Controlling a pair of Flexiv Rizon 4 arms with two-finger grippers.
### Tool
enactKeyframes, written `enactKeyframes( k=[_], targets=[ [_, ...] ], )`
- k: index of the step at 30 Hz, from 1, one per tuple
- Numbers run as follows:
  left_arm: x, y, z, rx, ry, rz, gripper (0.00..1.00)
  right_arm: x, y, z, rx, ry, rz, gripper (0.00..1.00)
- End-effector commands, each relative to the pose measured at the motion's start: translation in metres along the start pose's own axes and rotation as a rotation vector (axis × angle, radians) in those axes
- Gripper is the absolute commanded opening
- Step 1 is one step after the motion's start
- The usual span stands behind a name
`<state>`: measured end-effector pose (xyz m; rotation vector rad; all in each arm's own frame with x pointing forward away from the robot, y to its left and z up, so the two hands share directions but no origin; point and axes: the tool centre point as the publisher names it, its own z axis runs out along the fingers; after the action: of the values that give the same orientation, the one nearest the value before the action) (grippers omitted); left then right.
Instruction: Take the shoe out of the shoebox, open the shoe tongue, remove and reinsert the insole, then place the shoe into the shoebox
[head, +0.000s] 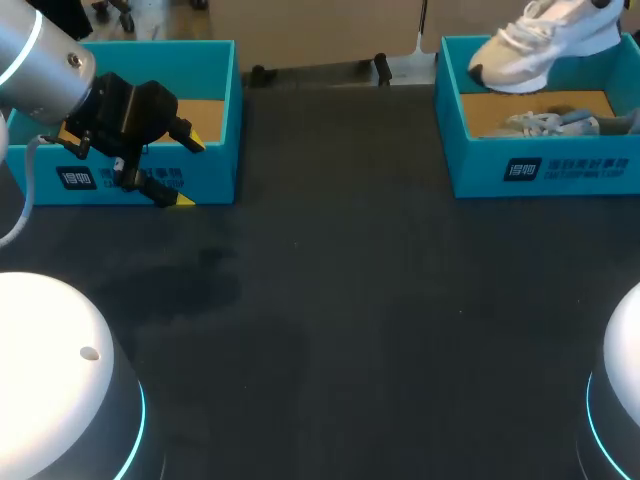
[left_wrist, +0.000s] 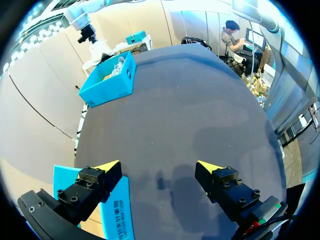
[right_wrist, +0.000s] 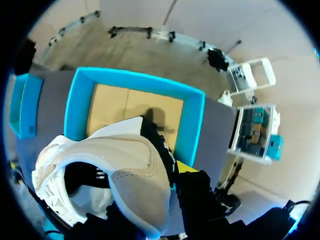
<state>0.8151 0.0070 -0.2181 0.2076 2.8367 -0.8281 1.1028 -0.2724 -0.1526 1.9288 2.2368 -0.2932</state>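
Table (head: 350, 300): dark top. Left gripper (head: 188, 170): fingers wide apart, holding nothing, over the front wall of a blue box (head: 160, 47) at the left. Shoebox (head: 560, 165): blue, far right, with a grey shoe (head: 550, 123) lying on its cardboard floor. White shoe (head: 540, 45): held above the shoebox by the right gripper (right_wrist: 150, 172), clamped at its opening. One yellow tip shows, the other is hidden.

The dark tabletop (head: 340, 300) carries two open teal shoeboxes, well apart: the left shoebox (head: 228, 130) at ten o'clock and the right shoebox (head: 480, 165) at two o'clock, with dark surface between them.
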Motion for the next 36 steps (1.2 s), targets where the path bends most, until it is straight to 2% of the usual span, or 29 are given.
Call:
enactKeyframes(
  k=[1, 17, 22, 26, 32, 36],
  targets=[
    [0.000, 0.000, 0.000, -0.005, 0.001, 0.000, 1.00, -0.002, 0.004, -0.004, 0.084, 0.047, 0.215, 0.00],
    [0.000, 0.000, 0.000, -0.005, 0.001, 0.000, 1.00, -0.002, 0.004, -0.004, 0.084, 0.047, 0.215, 0.00],
    [0.000, 0.000, 0.000, -0.005, 0.001, 0.000, 1.00, -0.011, 0.011, 0.003, 0.015, 0.045, 0.384, 0.00],
    [0.000, 0.000, 0.000, -0.005, 0.001, 0.000, 1.00, -0.012, 0.014, 0.007, -0.001, 0.048, 0.477, 0.00],
    [0.000, 0.000, 0.000, -0.005, 0.001, 0.000, 1.00, -0.008, 0.015, 0.017, -0.020, 0.033, 0.498, 0.00],
    [0.000, 0.000, 0.000, -0.005, 0.001, 0.000, 1.00, -0.013, 0.012, 0.029, -0.010, 0.014, 0.504, 0.00]
  ],
)
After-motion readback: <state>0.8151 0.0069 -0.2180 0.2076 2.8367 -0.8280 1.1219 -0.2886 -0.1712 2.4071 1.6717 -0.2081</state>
